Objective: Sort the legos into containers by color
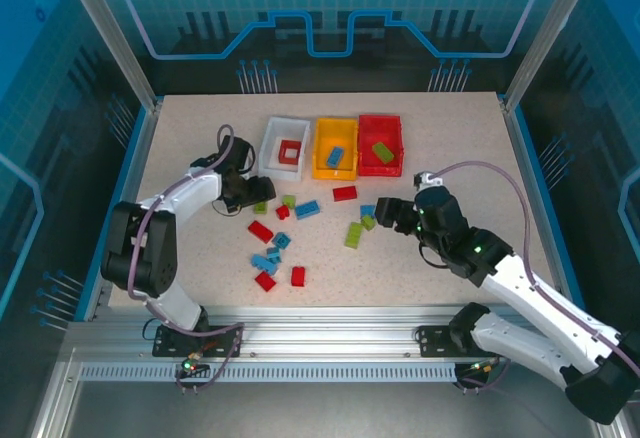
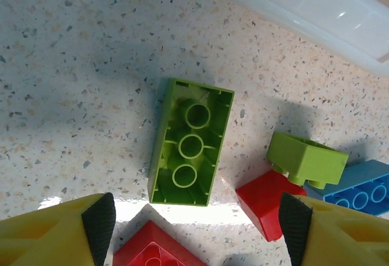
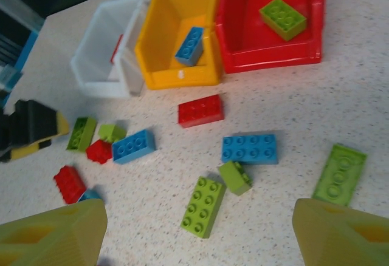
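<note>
Three bins stand in a row at the back: white (image 1: 266, 153) holding a red square frame (image 1: 290, 152), orange-yellow (image 1: 334, 173) holding a blue brick (image 3: 189, 45), and red (image 3: 243, 35) holding a green brick (image 3: 282, 18). My left gripper (image 2: 197, 229) is open and low over the table beside the white bin. An upside-down lime green brick (image 2: 190, 143) lies just ahead of its fingertips (image 2: 99, 223), with red bricks (image 2: 267, 200) either side. My right gripper (image 3: 197, 235) is open above a green brick (image 3: 202, 207), a small green one (image 3: 234, 177) and a blue brick (image 3: 250, 149).
Loose red, blue and green bricks lie scattered over the middle of the table, among them a red one (image 1: 345, 193) in front of the bins and a cluster (image 1: 268, 258) nearer the front. A flat green brick (image 3: 339, 175) lies ahead of my right gripper's right finger.
</note>
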Action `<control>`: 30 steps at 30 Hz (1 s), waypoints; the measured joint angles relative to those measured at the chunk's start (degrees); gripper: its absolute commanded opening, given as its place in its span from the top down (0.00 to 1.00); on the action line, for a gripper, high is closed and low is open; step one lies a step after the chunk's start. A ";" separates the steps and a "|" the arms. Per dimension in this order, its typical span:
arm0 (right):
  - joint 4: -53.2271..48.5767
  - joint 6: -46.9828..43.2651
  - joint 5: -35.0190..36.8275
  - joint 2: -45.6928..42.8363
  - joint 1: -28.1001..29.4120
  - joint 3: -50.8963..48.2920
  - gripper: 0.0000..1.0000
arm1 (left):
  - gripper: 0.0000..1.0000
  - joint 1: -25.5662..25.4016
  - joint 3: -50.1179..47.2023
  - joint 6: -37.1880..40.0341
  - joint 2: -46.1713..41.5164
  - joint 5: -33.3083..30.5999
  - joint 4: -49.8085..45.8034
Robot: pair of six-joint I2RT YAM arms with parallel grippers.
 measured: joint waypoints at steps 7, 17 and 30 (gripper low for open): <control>-0.17 1.86 -1.81 6.29 -1.11 0.09 0.23 | 0.31 -4.20 -1.25 -1.42 -7.34 -0.46 -0.17; -0.02 2.23 -4.09 8.92 -0.96 0.31 0.24 | 0.37 -11.13 0.24 -2.56 -6.10 -1.84 -2.43; 0.20 2.67 -4.96 11.63 1.11 1.95 0.25 | 0.35 -12.87 0.24 -10.99 2.67 -4.15 -2.47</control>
